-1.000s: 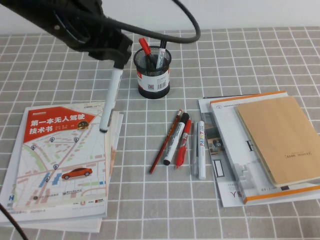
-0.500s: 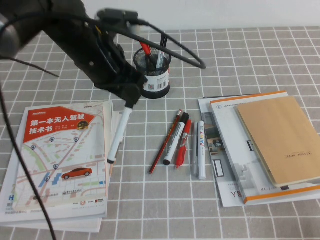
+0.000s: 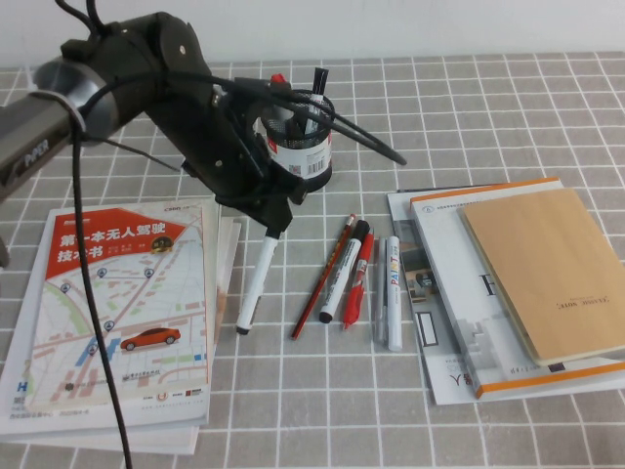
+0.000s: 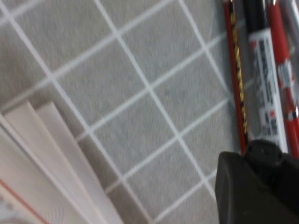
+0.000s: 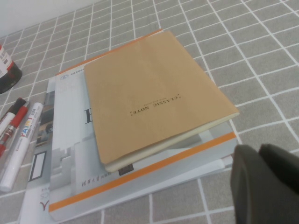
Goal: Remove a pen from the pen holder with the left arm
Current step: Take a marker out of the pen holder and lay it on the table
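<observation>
My left gripper is shut on the top end of a white marker pen with a black tip. The pen hangs slanted, its tip low over the table between the map book and the row of pens. The black mesh pen holder stands behind the arm, partly hidden, with a red-capped and a black-capped pen still poking out. In the left wrist view the left gripper shows only as a dark block above the tiles. My right gripper hovers beside the stacked books, its fingers together and holding nothing.
A pencil, a black-capped marker, a red pen and a white paint marker lie side by side. A tan notebook lies on the larger books at the right. Cables trail from the left arm.
The left arm has swung down and to the right, carrying the white pen from above the map book's edge to the table beside the row of pens.
</observation>
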